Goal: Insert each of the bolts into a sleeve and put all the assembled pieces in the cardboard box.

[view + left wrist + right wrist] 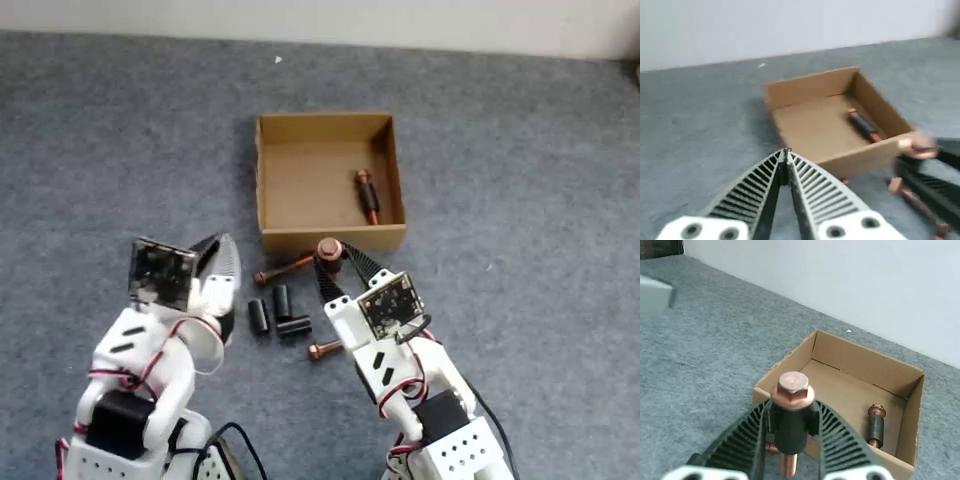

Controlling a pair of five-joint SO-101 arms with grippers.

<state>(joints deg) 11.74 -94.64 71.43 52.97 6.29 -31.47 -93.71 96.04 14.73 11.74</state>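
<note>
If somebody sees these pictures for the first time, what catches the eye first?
First, the right gripper, shut on a copper bolt in a black sleeve, holds it upright just in front of the near wall of the cardboard box. Next, one finished piece lies inside the box by its right wall. On the grey carpet before the box lie three loose black sleeves and two bare bolts.

Grey carpet (520, 300) covers the surface, meeting a plain white wall (865, 285).

No text, label or number is legible (the cardboard box (330, 238) included).
</note>
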